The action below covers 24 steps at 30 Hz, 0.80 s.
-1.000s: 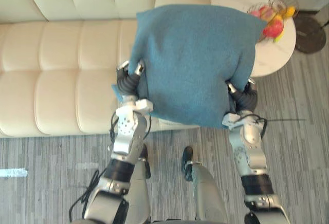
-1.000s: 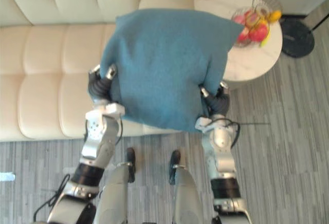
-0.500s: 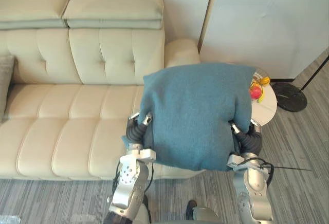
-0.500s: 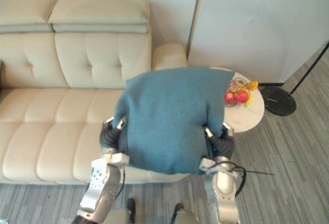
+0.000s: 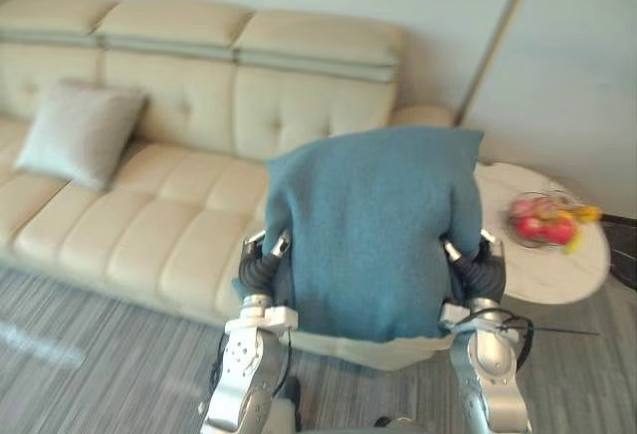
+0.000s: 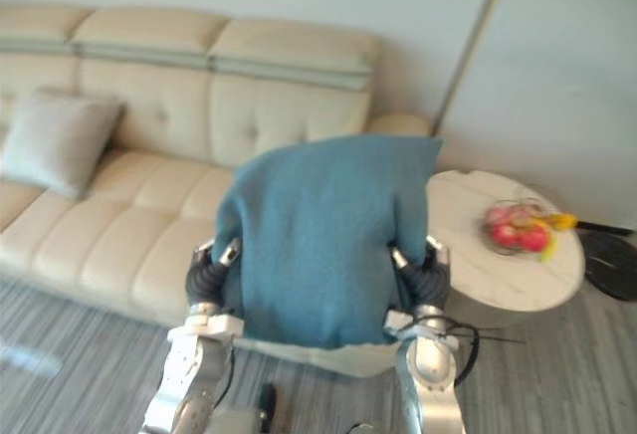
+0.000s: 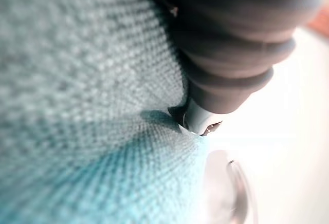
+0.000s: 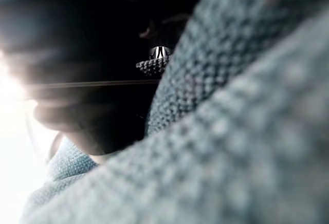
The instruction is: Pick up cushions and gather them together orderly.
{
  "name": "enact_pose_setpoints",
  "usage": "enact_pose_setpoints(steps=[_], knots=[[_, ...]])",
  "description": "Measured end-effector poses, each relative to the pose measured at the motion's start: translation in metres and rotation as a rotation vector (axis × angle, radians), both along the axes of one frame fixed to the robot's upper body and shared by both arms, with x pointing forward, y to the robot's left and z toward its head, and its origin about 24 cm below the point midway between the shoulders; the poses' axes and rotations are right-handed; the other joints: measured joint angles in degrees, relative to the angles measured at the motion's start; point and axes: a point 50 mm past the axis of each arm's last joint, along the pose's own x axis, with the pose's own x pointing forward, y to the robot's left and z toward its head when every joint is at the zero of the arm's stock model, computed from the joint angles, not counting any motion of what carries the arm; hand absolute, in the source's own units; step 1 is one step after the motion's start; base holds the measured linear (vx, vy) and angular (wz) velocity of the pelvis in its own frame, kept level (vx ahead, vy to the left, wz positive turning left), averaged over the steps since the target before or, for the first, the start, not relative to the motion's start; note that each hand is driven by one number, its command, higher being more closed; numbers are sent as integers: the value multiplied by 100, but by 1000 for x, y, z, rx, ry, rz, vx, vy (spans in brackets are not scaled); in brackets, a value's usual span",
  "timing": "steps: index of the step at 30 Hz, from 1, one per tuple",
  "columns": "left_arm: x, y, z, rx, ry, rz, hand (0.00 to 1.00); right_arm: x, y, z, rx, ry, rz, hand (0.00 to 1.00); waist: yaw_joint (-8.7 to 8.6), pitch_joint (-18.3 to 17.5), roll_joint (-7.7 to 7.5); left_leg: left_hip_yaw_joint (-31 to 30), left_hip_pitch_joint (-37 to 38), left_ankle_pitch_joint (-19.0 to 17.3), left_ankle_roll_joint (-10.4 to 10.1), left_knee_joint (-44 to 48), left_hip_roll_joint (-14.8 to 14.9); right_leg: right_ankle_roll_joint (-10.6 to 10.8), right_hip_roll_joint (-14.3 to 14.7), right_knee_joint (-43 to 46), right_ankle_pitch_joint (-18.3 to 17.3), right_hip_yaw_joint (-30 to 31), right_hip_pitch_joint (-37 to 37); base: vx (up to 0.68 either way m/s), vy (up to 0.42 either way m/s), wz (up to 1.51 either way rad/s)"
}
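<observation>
A large blue knitted cushion (image 5: 373,225) hangs upright in front of me, above the sofa's right end. My left hand (image 5: 259,267) presses against its left edge and my right hand (image 5: 478,273) against its right edge, so the cushion is carried between them. In the left wrist view the blue weave (image 7: 77,106) lies tight against the hand's dark cover. The right wrist view shows the same cloth (image 8: 247,131) from very close. A grey cushion (image 5: 80,133) leans on the backrest at the sofa's left part.
The cream tufted sofa (image 5: 149,225) runs from the left to the middle. A round white marble side table (image 5: 572,280) stands at the right with a wire fruit basket (image 5: 542,223) on it. Grey striped floor (image 5: 90,354) lies in front of the sofa.
The camera has swung up and to the left, so the grey cushion and more of the sofa have come into view. The blue cushion stays between both hands.
</observation>
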Motion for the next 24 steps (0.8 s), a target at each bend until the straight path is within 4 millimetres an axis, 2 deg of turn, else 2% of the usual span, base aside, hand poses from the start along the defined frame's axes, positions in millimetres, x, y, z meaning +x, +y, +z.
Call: enact_pose_setpoints(steps=[1,2,3,5,6,7,8,9,10,11,12,13,14,16,18,19,20,21,22,23,24], knots=[[2,-3,3,-5,-16,-13,100,-1,-1,6,-17,-28,-15,100,-33,-11,15,283,115,-136,-60,124,263,116,-108,-44,113,-149,7,-186,235,85],[3,-4,4,-10,-21,-15,100,-1,-2,7,-24,-37,-21,100,-40,-22,34,359,160,-211,-140,81,314,156,-127,-92,157,-193,10,-113,218,69],[4,-5,6,-17,-32,-21,100,1,-4,9,-33,-44,-32,100,-84,-54,85,395,240,-400,-415,-180,335,225,-146,-228,261,-238,20,-101,264,47],[8,-4,1,-6,-17,-28,100,4,-4,2,-16,-15,-44,100,-99,5,-128,342,173,-449,-173,-157,-25,184,-305,-540,504,-169,150,-109,356,46],[8,-4,-2,-1,-4,-30,100,4,-5,-1,-11,-3,-48,100,-98,25,-180,287,173,-559,-149,-83,-126,161,-372,-507,534,-116,184,-63,401,48],[8,-4,-9,9,31,-32,100,5,-5,-6,-14,23,-52,100,-100,106,-245,173,217,-777,-42,120,-331,-4,-597,-23,584,169,130,-18,348,37],[8,-5,-12,9,44,-35,100,5,-5,-7,-17,32,-53,100,-106,144,-236,116,251,-819,16,154,-382,-174,-643,224,574,333,49,2,328,51],[8,-6,-18,23,76,-45,100,4,-7,-14,-27,66,-62,100,-140,223,-188,0,368,-905,138,135,-473,-294,-523,1050,353,1185,-284,40,259,50],[8,-5,-20,31,85,-47,100,4,-7,-17,-33,82,-63,100,-192,242,-157,-94,410,-905,140,69,-516,-96,-305,1376,191,1605,-449,57,220,62],[8,-4,-22,43,94,-51,100,5,-7,-21,-31,99,-60,100,-233,231,-196,-132,494,-875,127,-101,-602,80,-75,1610,32,1935,-629,120,127,56],[7,-4,-24,60,99,-63,100,5,-7,-23,-29,108,-61,100,-261,192,-267,-141,595,-793,107,-379,-733,196,184,1680,-135,2137,-845,154,67,48],[7,-5,-24,64,98,-72,100,4,-8,-22,-30,104,-64,100,-282,165,-321,-164,665,-732,153,-530,-827,221,368,1637,-245,2151,-975,165,50,36],[7,-6,-24,64,97,-78,100,4,-9,-22,-29,101,-69,100,-279,169,-334,-203,754,-731,169,-635,-922,218,511,1603,-314,2108,-1094,176,41,30],[7,-10,-23,65,91,-102,100,2,-14,-22,-23,104,-90,100,-321,195,-266,-348,992,-738,261,-819,-1092,173,854,1350,-334,1971,-1283,258,26,43],[7,-15,-22,68,85,-132,100,-4,-21,-25,-26,119,-114,100,-414,198,-261,-575,1184,-809,267,-852,-1250,24,1050,985,-266,2028,-1377,327,-34,81],[6,-18,-22,69,85,-151,100,-9,-24,-27,-27,128,-128,100,-455,154,-278,-759,1218,-914,233,-792,-1330,-183,1114,735,-139,2180,-1384,423,-116,103],[6,-22,-22,63,85,-166,100,-14,-27,-26,-25,130,-140,100,-517,126,-229,-948,1206,-1071,181,-629,-1336,-552,1180,715,-22,2246,-1306,544,-140,91],[3,-27,-23,50,94,-182,100,-19,-31,-27,-28,137,-147,100,-541,30,3,-1055,1113,-1180,74,-372,-1148,-561,1217,678,-72,1956,-1207,564,-142,82],[3,-30,-23,49,93,-190,100,-21,-33,-25,-35,134,-146,100,-598,4,126,-1006,952,-1157,-1,44,-997,-633,1253,628,-118,1760,-1075,468,-110,63],[3,-30,-23,48,96,-191,100,-22,-33,-23,-40,128,-147,100,-626,35,192,-985,833,-1081,-122,492,-870,-664,1335,511,-136,1726,-867,460,-121,49],[2,-30,-25,49,106,-192,100,-25,-33,-21,-42,122,-148,100,-605,80,251,-889,614,-807,-240,1386,-635,-684,1489,250,-149,1753,-480,359,-83,19]])
